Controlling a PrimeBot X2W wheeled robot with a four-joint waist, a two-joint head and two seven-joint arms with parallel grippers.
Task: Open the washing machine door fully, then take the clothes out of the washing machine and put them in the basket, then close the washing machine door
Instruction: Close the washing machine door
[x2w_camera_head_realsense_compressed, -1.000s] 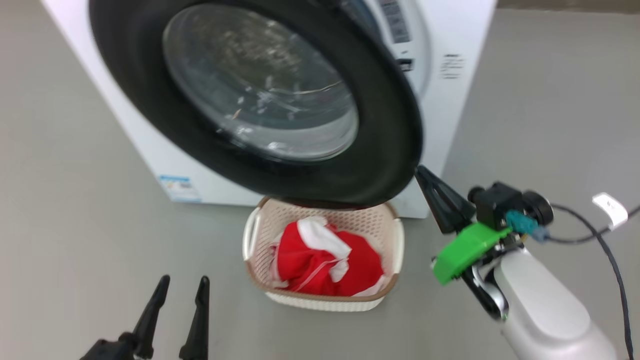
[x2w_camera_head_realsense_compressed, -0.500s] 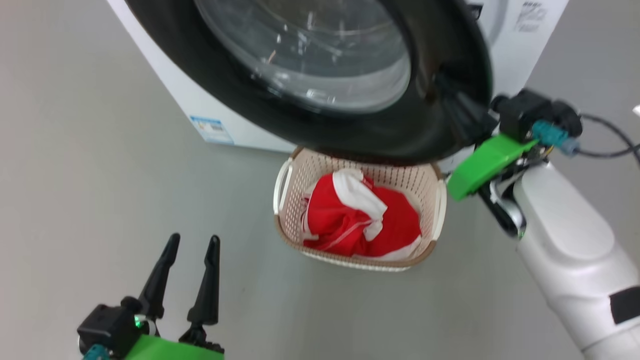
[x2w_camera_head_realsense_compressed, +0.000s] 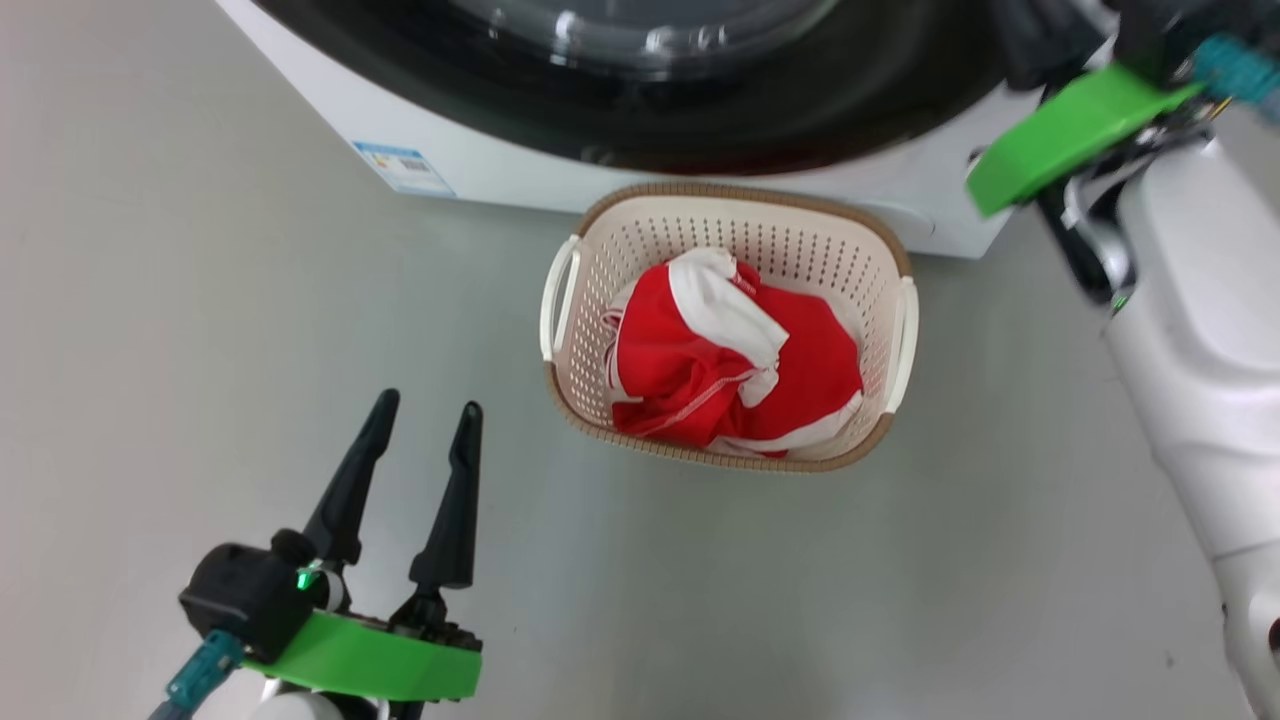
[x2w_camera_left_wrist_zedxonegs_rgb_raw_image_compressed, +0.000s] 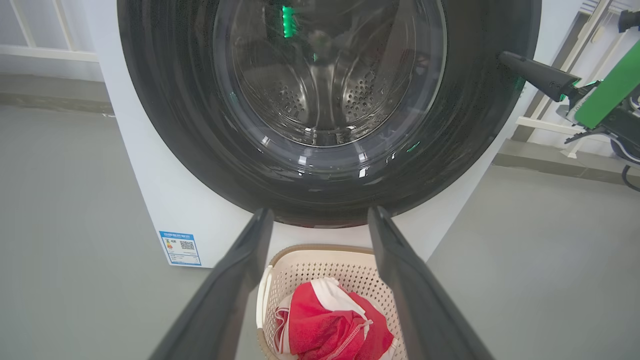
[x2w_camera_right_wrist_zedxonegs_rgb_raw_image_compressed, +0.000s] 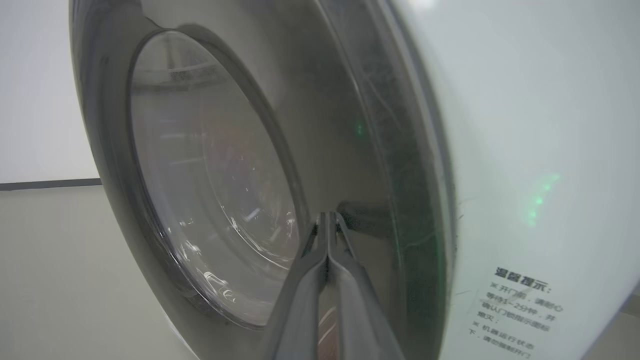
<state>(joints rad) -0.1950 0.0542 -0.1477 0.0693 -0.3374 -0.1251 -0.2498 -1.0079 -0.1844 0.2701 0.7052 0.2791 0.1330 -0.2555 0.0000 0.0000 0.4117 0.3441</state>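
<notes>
Two pincers, two very different stories! The left pincer (x2w_camera_head_realsense_compressed: 428, 403) hangs low over the smooth grey floor (x2w_camera_head_realsense_compressed: 200, 300), fingers spread wide and holding nothing. The right pincer (x2w_camera_right_wrist_zedxonegs_rgb_raw_image_compressed: 327, 216) is clamped tight, fingers pressed together, tips right up against the glossy black rim of the washing machine door (x2w_camera_left_wrist_zedxonegs_rgb_raw_image_compressed: 165, 125).

From above, the head view gives us the basket (x2w_camera_head_realsense_compressed: 740, 190) on the floor just in front of the washing machine (x2w_camera_left_wrist_zedxonegs_rgb_raw_image_compressed: 145, 200). The clothes (x2w_camera_head_realsense_compressed: 730, 370) are bundled inside it, red with white trim.

The left wrist view adds what the head view cuts off. There's more of the round door lying flat against the machine's front, and the perforated steel drum (x2w_camera_left_wrist_zedxonegs_rgb_raw_image_compressed: 325, 95) seen through the glass. Whether the door is latched, I can't tell.

The right wrist view brings the white panel beside the door, with a block of Chinese print (x2w_camera_right_wrist_zedxonegs_rgb_raw_image_compressed: 520, 310) too soft to read. A small blue label (x2w_camera_left_wrist_zedxonegs_rgb_raw_image_compressed: 180, 247) with a QR code sits low on the front. Pale walls stand behind, with a dark skirting strip (x2w_camera_right_wrist_zedxonegs_rgb_raw_image_compressed: 50, 184).
</notes>
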